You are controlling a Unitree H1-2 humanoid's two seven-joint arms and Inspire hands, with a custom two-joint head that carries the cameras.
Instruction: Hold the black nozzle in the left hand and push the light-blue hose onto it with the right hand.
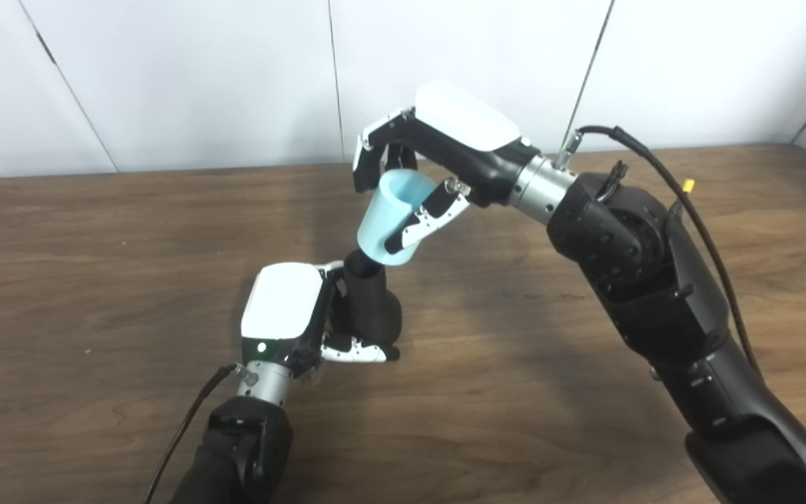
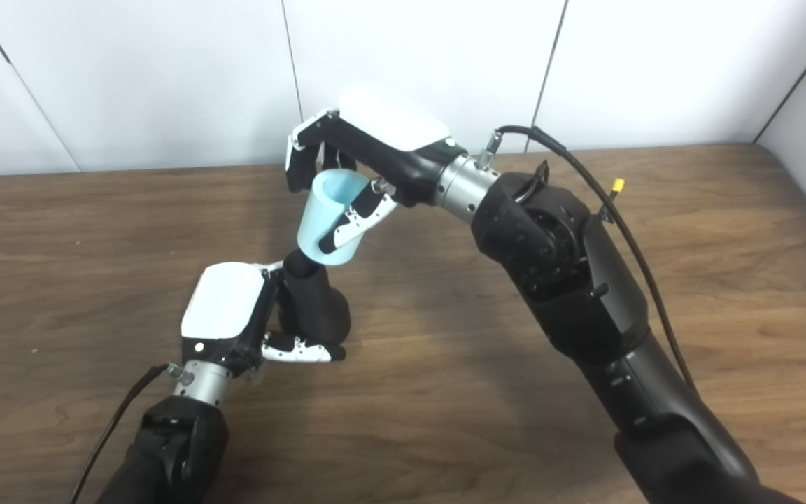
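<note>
My left hand (image 1: 291, 311) is shut on the black nozzle (image 1: 371, 301), which stands upright on the wooden table (image 1: 95, 280) near the middle. My right hand (image 1: 438, 157) is shut on the light-blue hose (image 1: 392, 217), a short tapered sleeve held tilted above the nozzle. The hose's lower rim touches the nozzle's top opening and covers its far edge. The same pair shows in the right eye view, with the hose (image 2: 329, 213) over the nozzle (image 2: 315, 301). My left thumb (image 1: 354, 350) wraps the nozzle's base.
A white panelled wall (image 1: 235, 70) runs along the table's far edge. A black cable (image 1: 683, 203) loops over my right forearm. Bare wood lies to the left and right of the hands.
</note>
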